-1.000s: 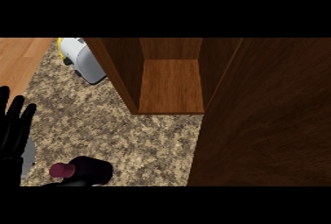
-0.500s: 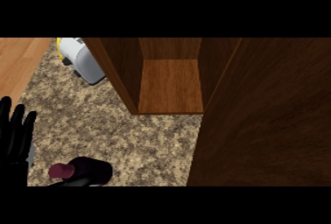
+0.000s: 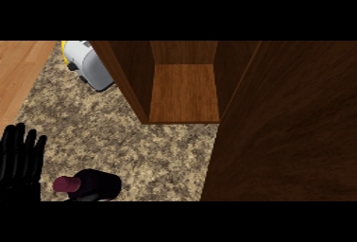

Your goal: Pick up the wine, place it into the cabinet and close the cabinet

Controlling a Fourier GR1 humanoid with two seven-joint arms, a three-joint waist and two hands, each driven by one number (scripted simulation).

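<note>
Right now the wine [image 3: 87, 184] stands on the speckled worktop [image 3: 140, 142] at the lower edge of the head view, seen from almost straight above: a magenta cap with the dark body spreading to its right. So its long axis looks close to upright, tipped slightly toward the left hand [image 3: 20, 160].

That hand shows at the left edge, fingers [image 3: 22, 142] straight and pointing up, holding nothing, on the move. The wine lies just beside it, to its right and a little lower, apart from it. The right hand is not in view, so the left is the only hand seen near the wine.

The cabinet [image 3: 185, 92] stands open further up the worktop, its shelf bare, with its door [image 3: 286, 123] swung out along the right. A grey and yellow appliance [image 3: 89, 64] sits at the cabinet's left.

Any grasp would likely have to come sideways at the body.
</note>
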